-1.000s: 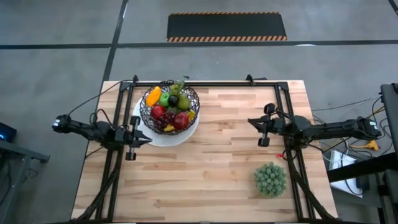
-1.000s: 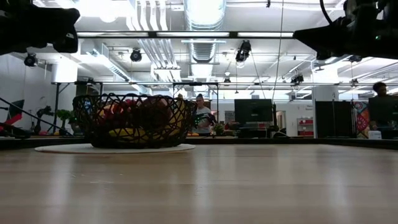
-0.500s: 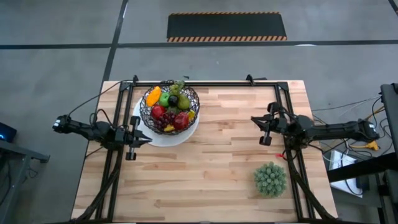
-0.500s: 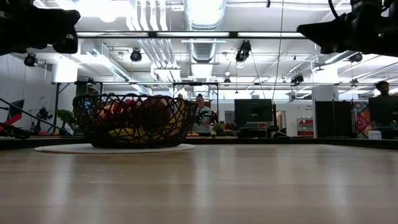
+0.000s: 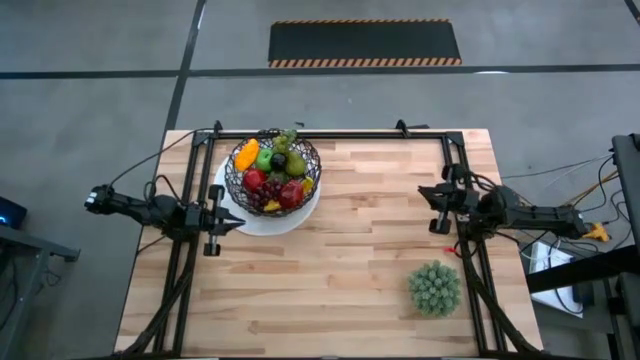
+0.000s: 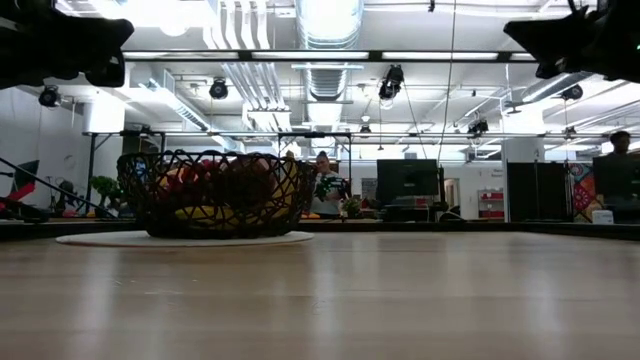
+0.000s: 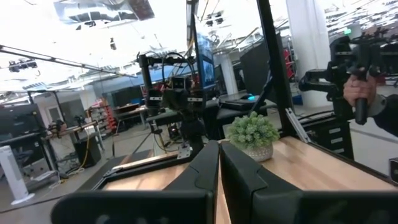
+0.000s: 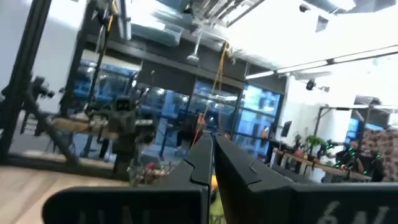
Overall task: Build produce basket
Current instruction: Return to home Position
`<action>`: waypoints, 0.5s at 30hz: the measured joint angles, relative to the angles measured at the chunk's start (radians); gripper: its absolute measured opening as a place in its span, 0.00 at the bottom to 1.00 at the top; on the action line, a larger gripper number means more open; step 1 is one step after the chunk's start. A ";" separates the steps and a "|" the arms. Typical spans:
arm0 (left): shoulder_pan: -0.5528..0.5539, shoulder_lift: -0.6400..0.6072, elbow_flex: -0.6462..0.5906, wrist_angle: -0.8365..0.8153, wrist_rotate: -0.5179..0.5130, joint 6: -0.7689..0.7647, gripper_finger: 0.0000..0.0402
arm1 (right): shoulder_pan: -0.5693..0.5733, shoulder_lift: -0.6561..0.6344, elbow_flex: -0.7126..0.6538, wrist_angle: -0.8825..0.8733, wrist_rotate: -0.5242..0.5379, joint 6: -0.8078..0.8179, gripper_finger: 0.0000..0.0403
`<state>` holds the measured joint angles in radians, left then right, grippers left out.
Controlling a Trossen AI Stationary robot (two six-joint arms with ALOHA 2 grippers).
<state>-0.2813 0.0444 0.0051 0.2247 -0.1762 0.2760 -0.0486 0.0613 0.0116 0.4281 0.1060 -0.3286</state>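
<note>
My left end effector (image 5: 232, 222) hovers above the left side of the light wooden table (image 5: 350, 290). Its two dark fingers (image 7: 202, 171) are pressed together with nothing between them. From overhead its tips sit just beside the rim of the round white plate (image 5: 300, 215). My right end effector (image 5: 426, 193) hangs over the table's right side, fingers (image 8: 200, 158) likewise closed on nothing. The round black wire basket (image 5: 238, 182) stands on that plate, on the table's left half. The small toy produce (image 5: 276, 178) is piled inside it: red, green, orange, yellow and dark pieces. A green potted plant sits alone on the right half, well apart from the basket.
</note>
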 joint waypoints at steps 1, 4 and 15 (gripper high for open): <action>0.000 0.000 0.000 0.000 -0.003 0.000 0.00 | 0.000 -0.011 0.000 -0.011 -0.009 0.000 0.02; 0.000 0.006 0.000 0.000 -0.005 -0.001 0.00 | 0.000 -0.036 0.000 -0.037 -0.039 -0.005 0.02; 0.000 0.020 -0.001 -0.003 -0.005 -0.004 0.00 | 0.000 -0.033 0.000 -0.084 -0.020 0.076 0.02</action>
<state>-0.2817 0.0643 0.0044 0.2216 -0.1810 0.2722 -0.0486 0.0283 0.0116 0.3443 0.0864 -0.2528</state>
